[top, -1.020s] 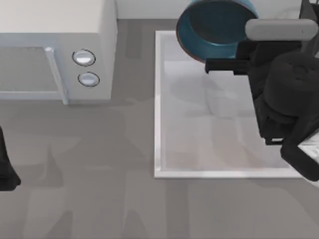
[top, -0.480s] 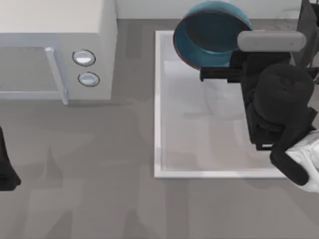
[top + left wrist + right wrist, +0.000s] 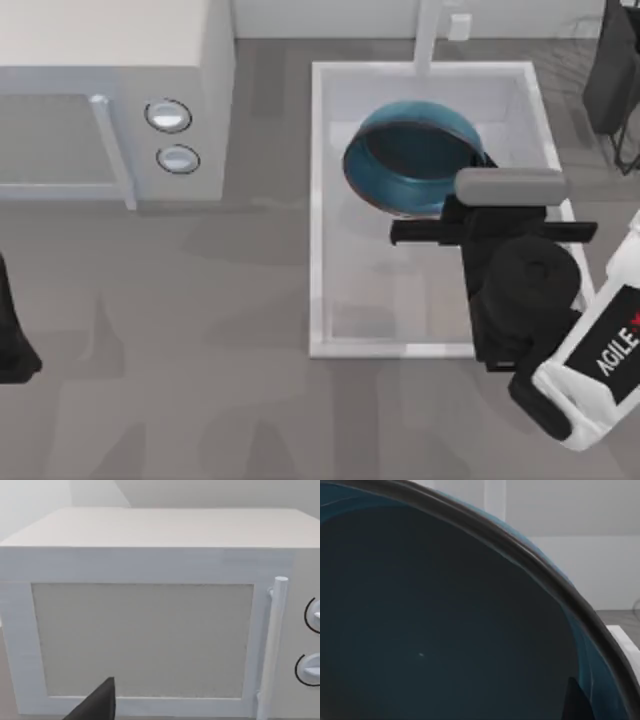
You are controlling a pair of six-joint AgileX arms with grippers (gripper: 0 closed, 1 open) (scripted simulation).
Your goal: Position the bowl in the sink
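While the right gripper [image 3: 455, 205] pinches the near edge of the bowl [image 3: 405, 165], its fingers are closed on the rim, a dark fingertip [image 3: 577, 702] showing against the bowl's blue inside in the right wrist view. The bowl hangs tilted over the sink [image 3: 325, 200], towards the faucet [image 3: 428, 35] end, and whether its underside touches the basin floor cannot be told. By the look of it, this is the placing step: carried over the basin, not yet let go. The next move likely calls for lowering until the bowl sits flat, then spreading the fingers and lifting away without dragging the rim. The left gripper [image 3: 97, 705] sits parked at the tabletop's left edge, facing the microwave [image 3: 110, 100]; whether it is open cannot be told. The count: one bowl, one sink, one faucet, one microwave with two knobs [image 3: 168, 116], two arms.
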